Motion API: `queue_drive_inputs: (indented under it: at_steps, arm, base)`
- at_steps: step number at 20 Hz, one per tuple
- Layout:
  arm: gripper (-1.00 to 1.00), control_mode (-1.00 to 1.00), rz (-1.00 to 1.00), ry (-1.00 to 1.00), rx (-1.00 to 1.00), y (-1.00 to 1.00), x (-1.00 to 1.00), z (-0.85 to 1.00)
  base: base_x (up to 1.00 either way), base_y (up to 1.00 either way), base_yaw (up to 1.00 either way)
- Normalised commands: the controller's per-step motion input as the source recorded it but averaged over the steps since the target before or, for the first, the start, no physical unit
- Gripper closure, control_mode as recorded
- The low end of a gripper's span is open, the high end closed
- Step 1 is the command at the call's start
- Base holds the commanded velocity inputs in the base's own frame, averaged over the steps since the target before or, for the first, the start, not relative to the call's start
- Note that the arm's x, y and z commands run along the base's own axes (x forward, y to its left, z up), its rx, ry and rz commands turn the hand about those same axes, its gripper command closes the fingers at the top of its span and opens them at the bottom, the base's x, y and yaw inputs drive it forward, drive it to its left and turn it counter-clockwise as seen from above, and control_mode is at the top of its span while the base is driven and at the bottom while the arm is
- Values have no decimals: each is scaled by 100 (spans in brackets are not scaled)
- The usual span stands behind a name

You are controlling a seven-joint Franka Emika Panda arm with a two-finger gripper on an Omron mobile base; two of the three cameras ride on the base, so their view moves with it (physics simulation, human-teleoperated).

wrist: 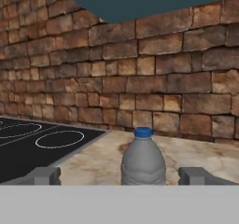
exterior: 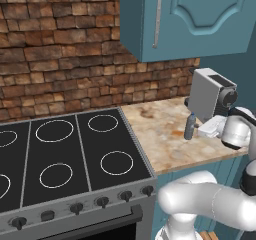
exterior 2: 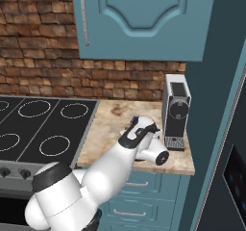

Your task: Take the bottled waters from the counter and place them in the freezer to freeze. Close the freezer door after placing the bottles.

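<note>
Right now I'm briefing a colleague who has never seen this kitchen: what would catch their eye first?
Probably the grey-blue bottle with its dark blue cap, standing upright on the marbled counter between the fingertips of the open gripper. Next, the grey coffee machine at the counter's right end, below the teal wall cupboard. To the left lies the black stove top with white rings, against the brick wall.

We see a matt grey plastic bottle [wrist: 143, 161] on the smooth marbled stone counter [wrist: 100, 160], rough brick wall [wrist: 140, 78] behind, glossy black stove top [exterior: 65, 154].
</note>
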Motion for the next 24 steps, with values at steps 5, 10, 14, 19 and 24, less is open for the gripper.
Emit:
queue_drive_inputs:
  at_steps: [5, 10, 14, 19, 24]
  arm:
    - [-100, -100, -1, 0, 0, -1, 8, -14]
    - [-100, -100, -1, 0, 0, 0, 12, -19]
    - [-100, -100, 0, 0, 0, -1, 24, -18]
    - [-100, -100, 0, 0, 0, -2, 30, -15]
    - [-100, -100, 0, 0, 0, -6, 26, -13]
  base:
    - [0, 0, 0]
    - [0, 0, 0]
    - [0, 0, 0]
    - [0, 0, 0]
    - [0, 0, 0]
